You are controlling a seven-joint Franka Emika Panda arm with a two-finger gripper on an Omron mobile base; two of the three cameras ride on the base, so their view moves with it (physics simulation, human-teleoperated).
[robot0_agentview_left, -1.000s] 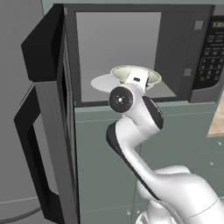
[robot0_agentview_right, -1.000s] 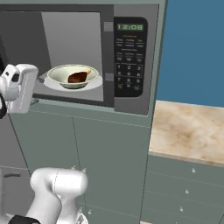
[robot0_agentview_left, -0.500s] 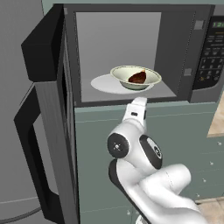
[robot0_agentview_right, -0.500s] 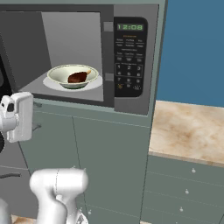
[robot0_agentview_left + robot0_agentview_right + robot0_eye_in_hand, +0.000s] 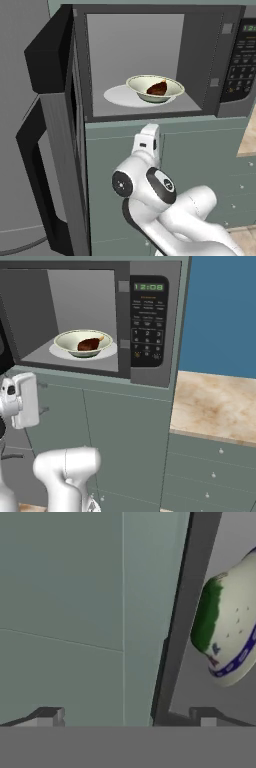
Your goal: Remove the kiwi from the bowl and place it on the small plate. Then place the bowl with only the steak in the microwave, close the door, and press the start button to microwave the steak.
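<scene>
The fingers (image 5: 125, 717) stand wide apart with nothing between them; in the hand view their two tips rise at the bottom, one before a green cabinet front (image 5: 75, 612), the other past a dark upright edge (image 5: 175, 622) with the underside of the bowl (image 5: 230, 622) off to the side. The hand itself hangs low, below the microwave's sill, against the cabinet panel under the oven in the left base view.

The microwave (image 5: 200, 60) is open. The bowl (image 5: 155, 88) sits inside on the white turntable (image 5: 120, 96), toward the turntable's right half, with the steak (image 5: 158, 89) lying in it. From the right base view the bowl (image 5: 83, 342) rests near the front lip of the cavity, with the white turntable's rim in front of it and bare wall above and behind.

The door (image 5: 55, 130) is swung fully out to the left, edge-on to the left base camera, its bar handle (image 5: 30, 165) standing out on the far side. The keypad panel (image 5: 147, 321) is right of the cavity. To the right of the oven cabinet lies a stone-patterned countertop (image 5: 220, 406).
</scene>
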